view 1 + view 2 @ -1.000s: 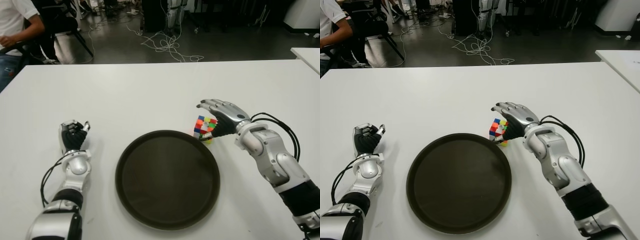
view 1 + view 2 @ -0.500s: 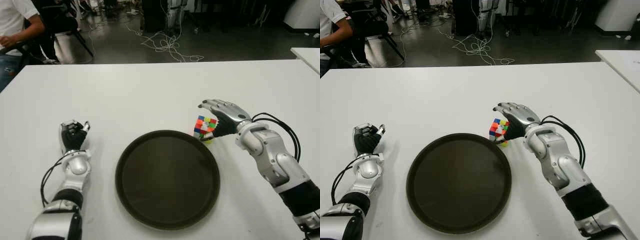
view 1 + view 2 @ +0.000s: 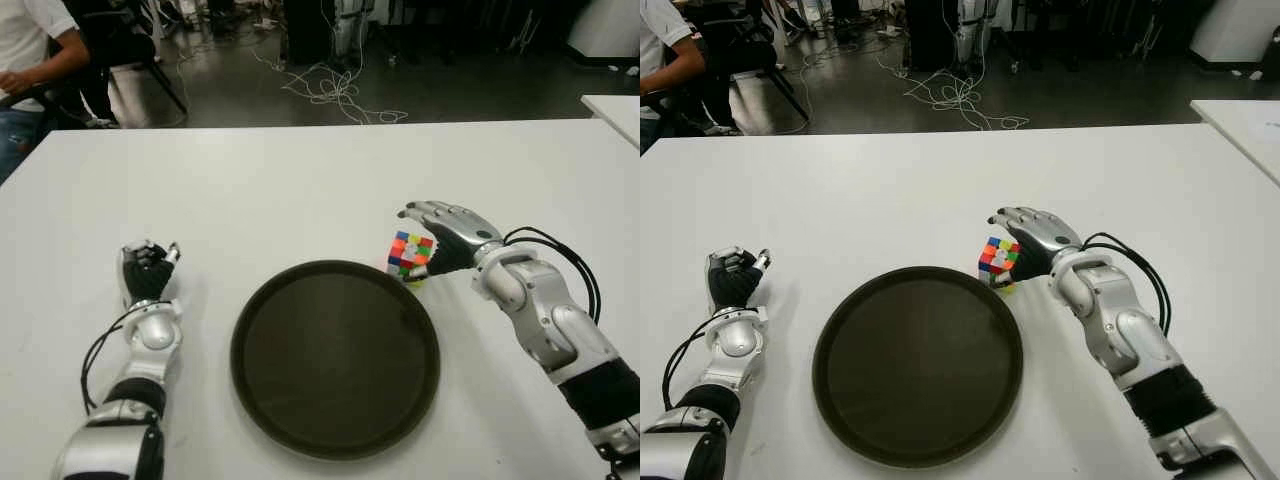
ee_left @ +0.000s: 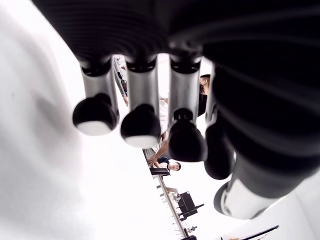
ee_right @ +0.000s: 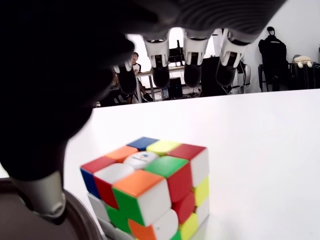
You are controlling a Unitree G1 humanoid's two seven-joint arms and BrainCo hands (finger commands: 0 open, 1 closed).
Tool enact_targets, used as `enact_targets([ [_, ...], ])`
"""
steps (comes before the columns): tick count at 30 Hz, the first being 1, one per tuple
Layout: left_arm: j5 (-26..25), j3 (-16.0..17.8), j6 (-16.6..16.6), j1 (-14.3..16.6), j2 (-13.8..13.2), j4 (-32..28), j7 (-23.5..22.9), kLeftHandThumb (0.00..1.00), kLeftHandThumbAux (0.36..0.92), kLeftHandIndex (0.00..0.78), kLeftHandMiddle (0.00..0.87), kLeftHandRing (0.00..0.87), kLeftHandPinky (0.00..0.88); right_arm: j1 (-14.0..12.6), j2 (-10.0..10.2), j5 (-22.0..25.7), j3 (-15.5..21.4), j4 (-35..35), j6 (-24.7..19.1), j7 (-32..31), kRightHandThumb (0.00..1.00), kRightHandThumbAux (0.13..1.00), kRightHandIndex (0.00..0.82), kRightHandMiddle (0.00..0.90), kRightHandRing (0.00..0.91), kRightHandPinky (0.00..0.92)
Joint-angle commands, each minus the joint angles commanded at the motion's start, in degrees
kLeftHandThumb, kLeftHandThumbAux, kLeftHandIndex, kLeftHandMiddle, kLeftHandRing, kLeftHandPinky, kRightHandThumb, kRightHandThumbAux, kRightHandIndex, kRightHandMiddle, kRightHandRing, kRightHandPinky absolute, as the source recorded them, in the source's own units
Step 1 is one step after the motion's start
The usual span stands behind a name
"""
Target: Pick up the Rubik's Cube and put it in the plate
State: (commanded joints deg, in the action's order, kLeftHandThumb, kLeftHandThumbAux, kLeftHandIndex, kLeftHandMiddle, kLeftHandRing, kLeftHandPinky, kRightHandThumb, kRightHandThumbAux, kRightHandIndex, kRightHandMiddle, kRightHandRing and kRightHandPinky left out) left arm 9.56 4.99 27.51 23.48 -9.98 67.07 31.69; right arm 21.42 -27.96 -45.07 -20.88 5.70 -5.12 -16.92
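Note:
The Rubik's Cube (image 3: 410, 255) stands on the white table (image 3: 300, 190), right against the far right rim of the dark round plate (image 3: 330, 360). My right hand (image 3: 412, 238) hovers over the cube from the right. Its fingers (image 5: 192, 60) stretch out above the cube (image 5: 150, 190) and the thumb sits low beside it, so the hand is open and not gripping. My left hand (image 3: 147, 270) shows to the left of the plate, fingers curled, holding nothing.
A person (image 3: 30, 50) sits beyond the table's far left corner. Loose cables (image 3: 335, 90) lie on the floor behind the table. The corner of another white table (image 3: 615, 110) shows at the right edge.
My right hand has shifted very slightly over the cube. The cube, the plate and my left hand stay where they were.

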Motion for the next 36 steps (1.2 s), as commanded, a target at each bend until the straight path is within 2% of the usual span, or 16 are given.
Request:
enact_targets([
  [8,0.0,0.0,0.0,-0.1,0.1,-0.3,0.2,0.363,0.769,0.719,0.854,0.861,0.869,0.3,0.3,0.2,0.2,1.2,0.1,0.4,0.079,0.673,0.0,0.0,0.0,0.034],
  [22,-0.1,0.2,0.3,0.0,0.1,-0.1,0.4,0.367,0.77,0.693,0.844,0.856,0.861,0.7,1.0,0.3,0.2,2.5,-1.2,0.8,0.068,0.663,0.0,0.0,0.0,0.052],
  [36,-0.2,0.1,0.3,-0.1,0.1,-0.4,-0.5,0.368,0.771,0.71,0.849,0.856,0.86,0.9,1.1,0.4,0.2,2.9,-1.2,1.5,0.071,0.661,0.0,0.0,0.0,0.048],
])
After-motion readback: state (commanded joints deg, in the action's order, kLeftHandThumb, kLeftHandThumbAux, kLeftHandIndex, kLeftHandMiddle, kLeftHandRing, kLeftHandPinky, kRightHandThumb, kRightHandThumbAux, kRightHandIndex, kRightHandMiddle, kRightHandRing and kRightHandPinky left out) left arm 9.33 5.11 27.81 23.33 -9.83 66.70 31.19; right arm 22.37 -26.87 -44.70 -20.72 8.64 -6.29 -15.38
